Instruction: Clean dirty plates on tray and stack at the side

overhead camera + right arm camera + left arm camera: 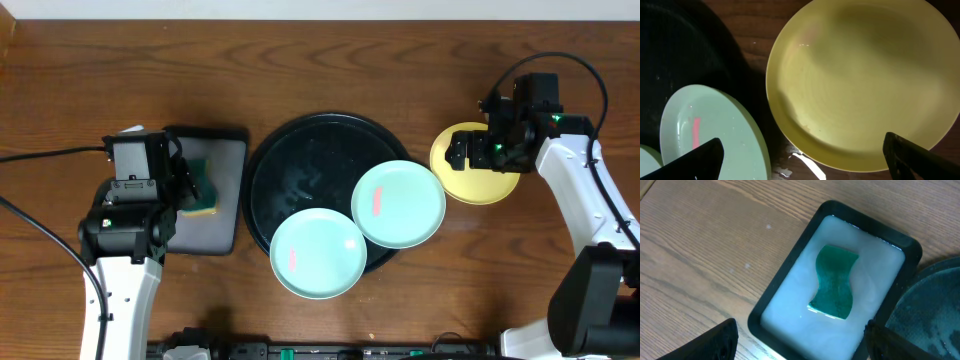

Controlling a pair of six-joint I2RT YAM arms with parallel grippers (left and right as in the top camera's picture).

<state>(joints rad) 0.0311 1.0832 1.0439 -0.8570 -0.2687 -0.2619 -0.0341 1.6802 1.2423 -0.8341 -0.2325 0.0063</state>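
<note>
Wooden tabletop (60, 80), frame right: yellow plate (480, 188) is seen beneath the wide-spread right end effector (805, 160); rigid, slick, likely best pinched at rim.

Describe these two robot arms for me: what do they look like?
The left arm and right arm both have white links joined by chunky black joints. Thin black cables trail from them. The right wrist shows small green lights. The fingers are plain black.

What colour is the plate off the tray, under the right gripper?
The plate is plain yellow; the right wrist view shows it best.
</note>
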